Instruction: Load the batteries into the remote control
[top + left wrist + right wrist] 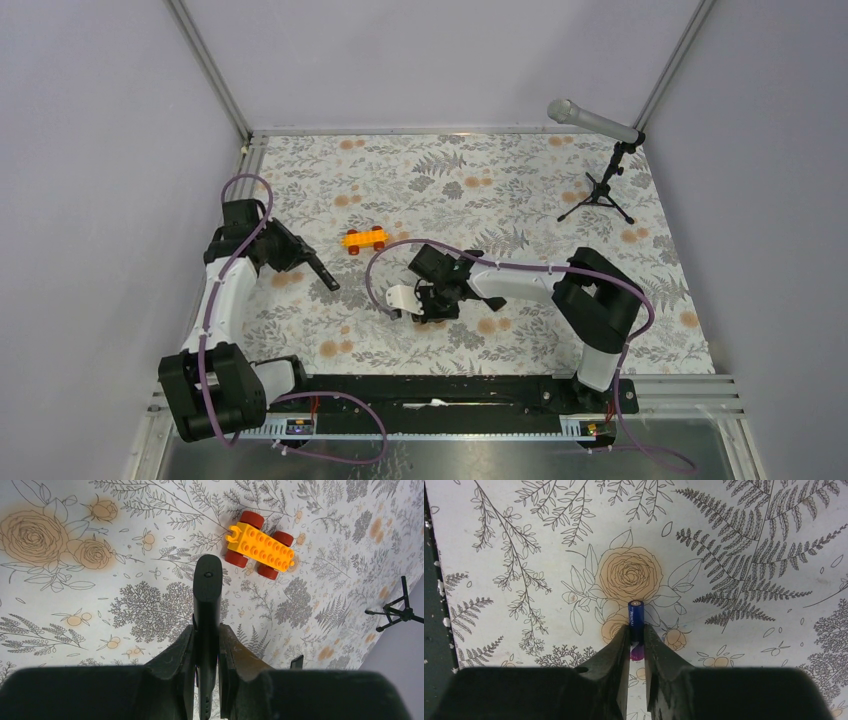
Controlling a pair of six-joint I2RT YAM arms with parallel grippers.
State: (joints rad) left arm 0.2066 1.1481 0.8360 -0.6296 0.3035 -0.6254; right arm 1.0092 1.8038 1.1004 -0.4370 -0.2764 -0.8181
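Observation:
My left gripper [206, 630] is shut on the remote control [207, 592], a slim black bar that sticks out forward between the fingers above the table. In the top view the left gripper [300, 258] holds the remote [324, 277] pointing down-right, left of centre. My right gripper [636, 628] is shut on the purplish-blue battery [635, 612], whose metal tip points forward over an orange rose print. In the top view the right gripper [434, 308] is low over the table centre, apart from the remote. The darker battery is not visible.
An orange toy car [365, 240] with red wheels sits just beyond the remote's tip; it also shows in the left wrist view [261, 546]. A microphone on a black tripod [600, 195] stands at the back right. A small black edge [297, 662] peeks beside the left gripper.

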